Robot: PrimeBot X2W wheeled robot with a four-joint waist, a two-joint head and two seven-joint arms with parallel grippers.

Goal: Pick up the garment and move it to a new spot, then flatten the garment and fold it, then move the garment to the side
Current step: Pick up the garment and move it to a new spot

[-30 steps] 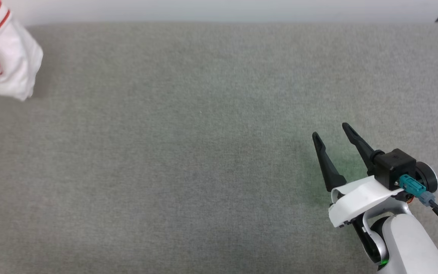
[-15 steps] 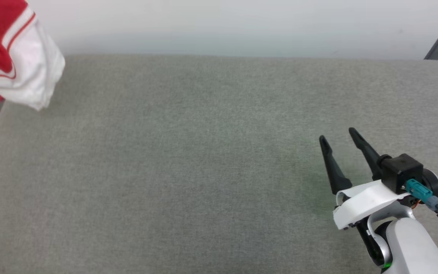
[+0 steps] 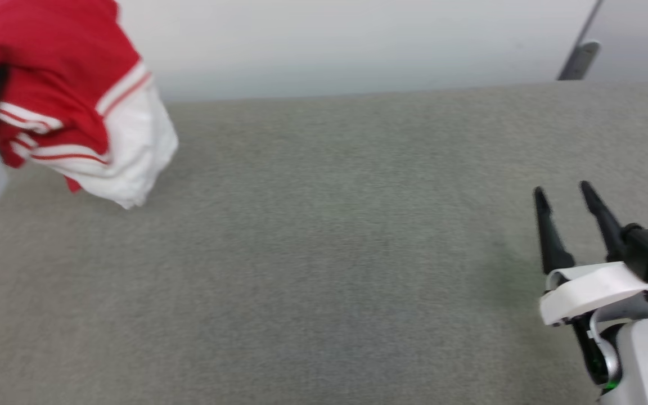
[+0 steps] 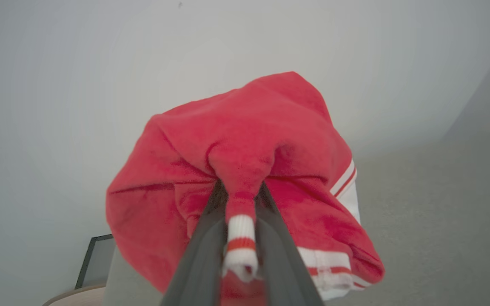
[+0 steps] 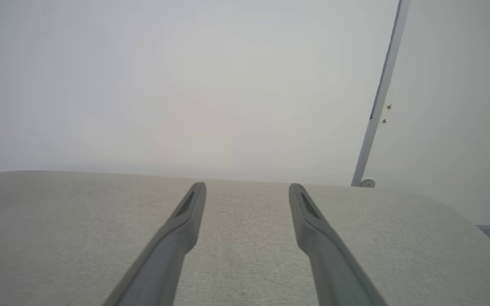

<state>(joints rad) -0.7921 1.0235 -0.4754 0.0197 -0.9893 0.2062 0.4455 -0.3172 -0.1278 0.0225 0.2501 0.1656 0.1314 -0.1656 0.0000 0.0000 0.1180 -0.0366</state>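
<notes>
Head view: garment, ten o'clock, clamped by left gripper; right gripper, four o'clock, jaws wide apart, empty.

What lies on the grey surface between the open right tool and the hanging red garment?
The stretch is bare: in the head view, plain grey cloth surface runs from the right tool to the garment, with no object on it.

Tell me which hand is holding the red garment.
The left hand: it is shut on a bunched fold of the garment. The right hand stands open over the grey surface, holding nothing.
</notes>
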